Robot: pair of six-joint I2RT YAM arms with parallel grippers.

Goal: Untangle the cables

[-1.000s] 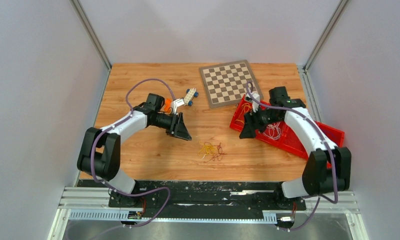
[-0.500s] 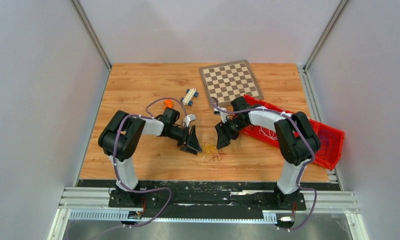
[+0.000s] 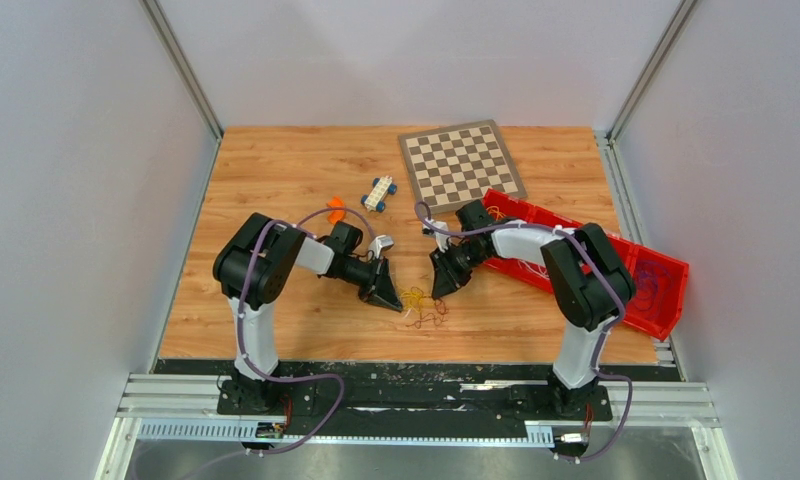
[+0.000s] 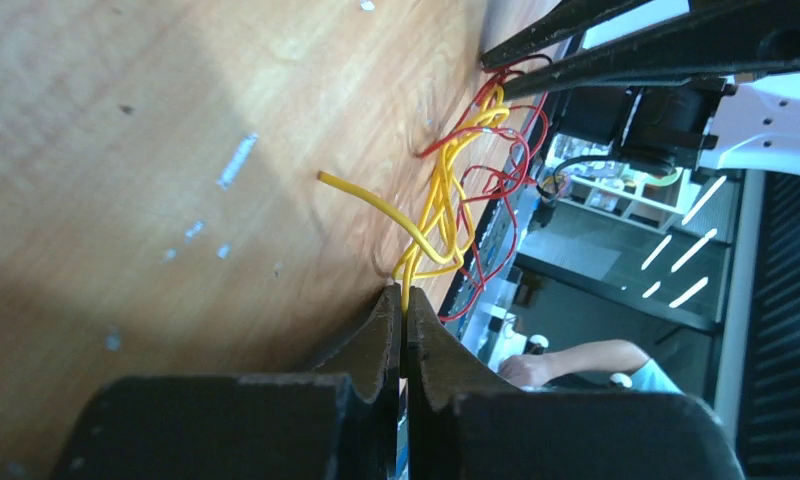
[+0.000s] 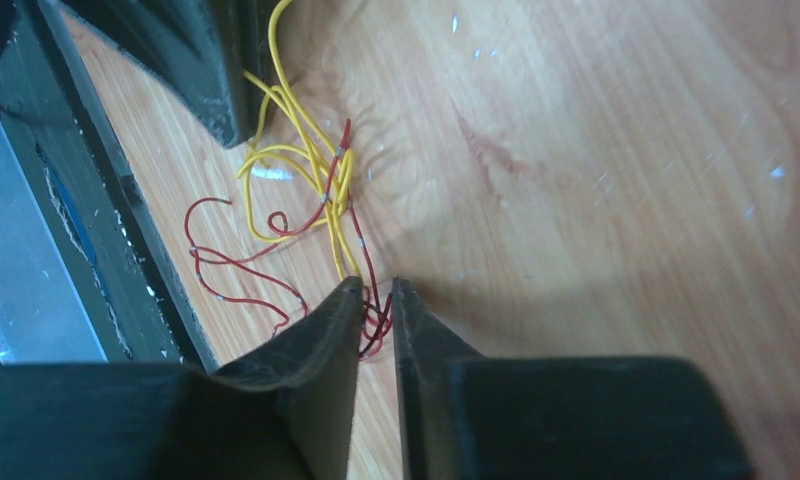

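Note:
The cables [image 3: 423,305] lie as a small tangle of yellow and red wires on the wooden table, between my two grippers. My left gripper [image 3: 391,300] is at the tangle's left side. In the left wrist view it [image 4: 404,295] is shut on a yellow wire [image 4: 438,215], with red wires [image 4: 496,180] beyond. My right gripper [image 3: 438,290] is at the tangle's right side. In the right wrist view it [image 5: 376,285] has its jaws drawn close on red wires [image 5: 374,318] that run between them. Yellow loops [image 5: 296,140] stretch across to the left gripper's finger [image 5: 206,60].
A chessboard [image 3: 462,165] lies at the back. A red bin [image 3: 666,275] holding more wires sits at the right, under the right arm. A small blue-and-white toy car [image 3: 380,192] and an orange piece [image 3: 335,211] lie behind the left gripper. The table's front edge is close in front of the tangle.
Both arms swung inward and down to the tangle. The left jaws went from open to shut on a yellow wire, and the right jaws closed in on the red wires.

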